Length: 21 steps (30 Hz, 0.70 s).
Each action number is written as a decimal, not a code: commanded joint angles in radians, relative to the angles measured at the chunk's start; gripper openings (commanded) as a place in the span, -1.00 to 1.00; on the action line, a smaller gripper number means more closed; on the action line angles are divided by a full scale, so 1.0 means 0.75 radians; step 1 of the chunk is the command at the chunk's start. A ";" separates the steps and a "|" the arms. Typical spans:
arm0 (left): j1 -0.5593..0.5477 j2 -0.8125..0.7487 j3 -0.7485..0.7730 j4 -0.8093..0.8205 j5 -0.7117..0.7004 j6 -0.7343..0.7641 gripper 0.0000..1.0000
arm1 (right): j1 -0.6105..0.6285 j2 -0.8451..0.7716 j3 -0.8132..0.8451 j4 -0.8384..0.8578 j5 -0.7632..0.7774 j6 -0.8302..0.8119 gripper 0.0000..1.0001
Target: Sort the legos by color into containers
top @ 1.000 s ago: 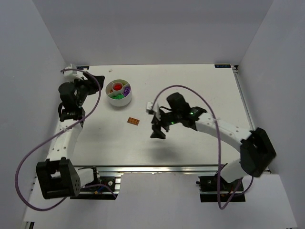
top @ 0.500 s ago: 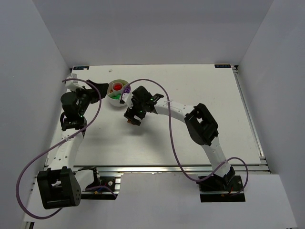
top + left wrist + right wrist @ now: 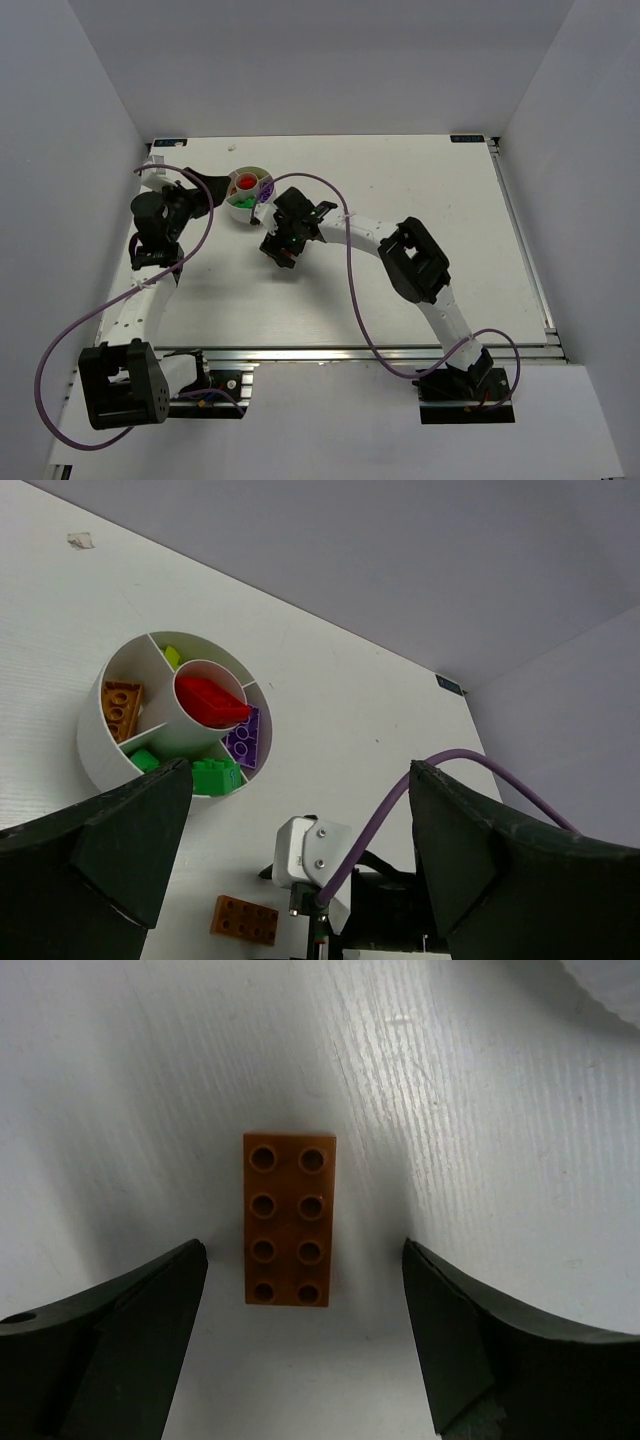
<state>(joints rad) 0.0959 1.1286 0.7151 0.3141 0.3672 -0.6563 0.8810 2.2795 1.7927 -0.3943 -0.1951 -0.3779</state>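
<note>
Table [image 3: 420, 200] carries white dish [image 3: 92, 752] back-left, bricks in compartments. Left gripper [image 3: 300, 768] wide, empty. Right gripper [image 3: 302, 1250] wide, straddling flat orange plate [image 3: 288, 1218] near dish. Risk: plate's thin, so fingers may pinch high & skid it.

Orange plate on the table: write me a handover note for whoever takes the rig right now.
Left tool open, empty, near the white dish.
Right tool open, straddling the loose orange plate, which lies flat on the table, untouched.
Done: dish holds a second orange plate, red piece in the centre, purple brick, green brick, lime brick in outer compartments.
Left: grip the loose plate and put it with the orange one.
</note>
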 commanded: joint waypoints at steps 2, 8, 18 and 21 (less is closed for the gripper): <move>-0.001 -0.036 0.002 0.017 0.020 -0.011 0.96 | 0.001 0.047 0.056 -0.014 -0.051 -0.001 0.60; -0.001 -0.036 -0.002 0.035 0.044 -0.025 0.96 | 0.001 0.043 0.031 -0.016 -0.061 -0.012 0.17; -0.034 0.064 -0.015 0.229 0.298 -0.158 0.95 | -0.003 -0.131 -0.159 -0.068 -0.116 -0.134 -1.00; -0.105 0.092 -0.002 0.252 0.365 -0.152 0.91 | -0.013 -0.331 -0.316 -0.035 -0.206 -0.145 -1.00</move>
<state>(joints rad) 0.0647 1.1893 0.7116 0.4412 0.5396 -0.7532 0.8776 2.1738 1.6306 -0.3943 -0.2722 -0.4541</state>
